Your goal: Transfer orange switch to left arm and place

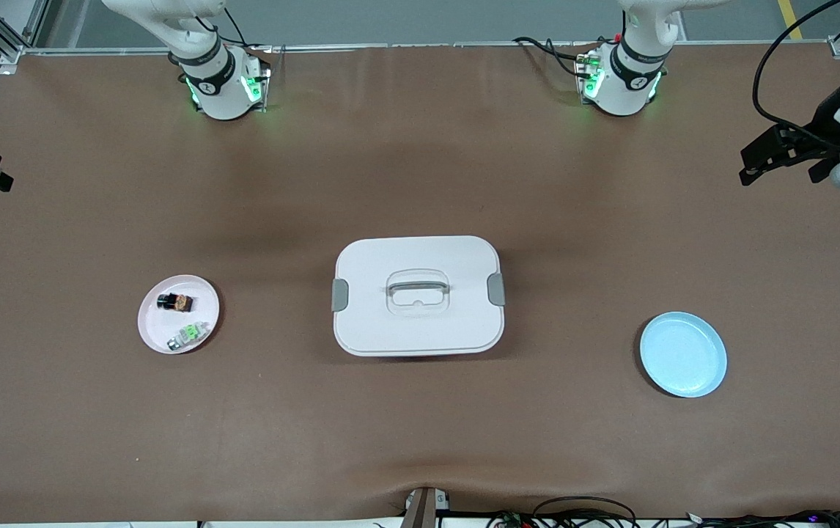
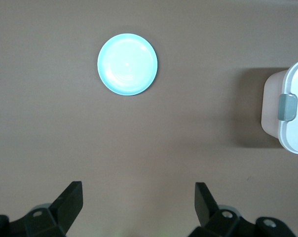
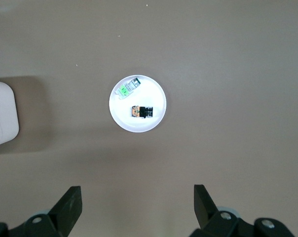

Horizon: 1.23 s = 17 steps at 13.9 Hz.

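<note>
while the orange switch (image 1: 176,301) lies on the pink plate (image 1: 150,323), both grippers, left gripper (image 2: 138,198) and right gripper (image 3: 137,198), hover spread

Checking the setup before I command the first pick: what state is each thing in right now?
orange switch: lying on the pink plate, ungripped.
green-and-white part: lying on the same plate, nearer the front camera.
box: lid on, between the plates.
blue plate: empty.
left pincer: open, high over the table.
right pincer: open, high above the pink plate.
</note>
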Each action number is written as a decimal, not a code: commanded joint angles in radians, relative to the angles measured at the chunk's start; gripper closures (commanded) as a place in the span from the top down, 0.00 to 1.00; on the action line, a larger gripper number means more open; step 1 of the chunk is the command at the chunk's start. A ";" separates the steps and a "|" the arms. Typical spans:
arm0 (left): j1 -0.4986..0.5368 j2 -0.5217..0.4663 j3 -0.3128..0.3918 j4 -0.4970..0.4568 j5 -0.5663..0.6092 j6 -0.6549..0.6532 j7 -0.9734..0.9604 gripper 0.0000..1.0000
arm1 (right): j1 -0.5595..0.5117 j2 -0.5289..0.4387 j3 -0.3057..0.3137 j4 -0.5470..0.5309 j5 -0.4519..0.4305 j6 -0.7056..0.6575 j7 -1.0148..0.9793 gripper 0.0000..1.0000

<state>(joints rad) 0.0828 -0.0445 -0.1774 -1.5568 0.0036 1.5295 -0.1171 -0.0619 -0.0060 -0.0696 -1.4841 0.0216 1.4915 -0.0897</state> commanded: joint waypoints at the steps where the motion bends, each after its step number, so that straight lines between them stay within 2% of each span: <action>1: 0.005 -0.005 -0.002 0.012 -0.010 -0.005 0.013 1.00 | -0.013 -0.014 0.007 -0.005 0.005 0.006 0.002 1.00; 13: 0.014 0.000 0.001 0.024 -0.004 -0.008 0.014 1.00 | -0.038 -0.009 0.005 -0.007 0.003 0.000 0.008 1.00; 17: 0.012 0.000 0.001 0.026 -0.004 -0.032 0.014 1.00 | -0.038 0.023 0.007 -0.007 -0.012 -0.008 0.001 1.00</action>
<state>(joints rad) 0.0903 -0.0444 -0.1758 -1.5407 0.0037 1.5142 -0.1171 -0.0842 0.0011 -0.0764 -1.4891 0.0177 1.4917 -0.0891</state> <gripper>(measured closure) 0.000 0.000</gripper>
